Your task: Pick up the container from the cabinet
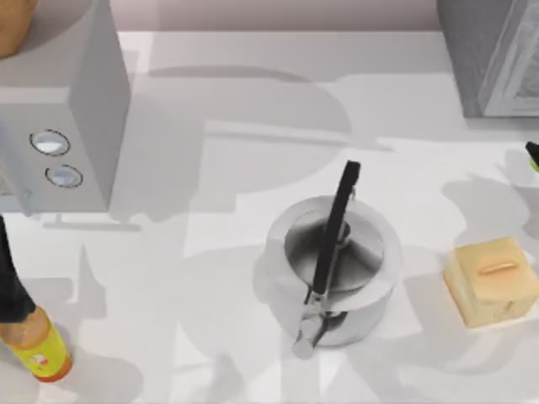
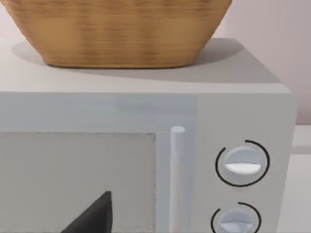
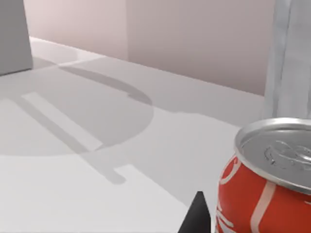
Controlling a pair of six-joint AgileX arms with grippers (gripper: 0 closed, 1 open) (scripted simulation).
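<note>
The container is a tan woven basket that rests on top of a grey microwave at the table's back left. In the top view a slice of the basket shows at the left corner, above the microwave. My left arm is at the left edge, in front of the microwave's door. A dark part of my left gripper hangs before the door glass, below the basket. A grey cabinet stands at the back right. My right gripper is at the right edge, near that cabinet.
A silver kettle with a black handle stands mid-table. A tan bread block lies to its right. An orange bottle is at the front left. A red soda can stands close beside my right gripper.
</note>
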